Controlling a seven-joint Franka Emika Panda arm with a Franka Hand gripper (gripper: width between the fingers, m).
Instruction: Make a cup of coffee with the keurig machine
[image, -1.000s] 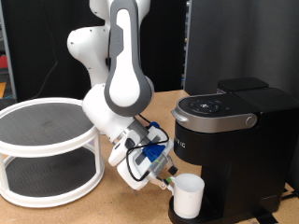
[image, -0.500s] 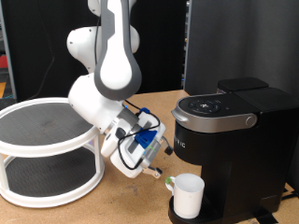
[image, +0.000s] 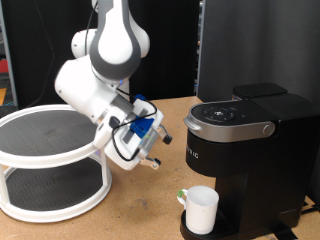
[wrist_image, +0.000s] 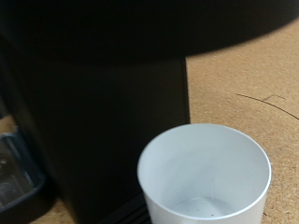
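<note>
A brown wooden surface (image: 120, 215) runs under everything, dark panels behind. The pincer (image: 152, 160) has pulled up and away from the cup (image: 201, 209), now hanging at about ten o'clock from it, holding nothing; its fingers are parted. The cup stands released on the keurig machine (image: 245, 160)'s drip tray, under the spout, looking empty in the wrist view (wrist_image: 205, 175). Placement seems finished.

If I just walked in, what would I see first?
Probably the big white robot arm, its gripper up in the air, away from the cup. Next, the tall black keurig machine at the exterior view's right, with the white cup sitting under it on the drip tray. At the left stands a round white two-level shelf.
</note>
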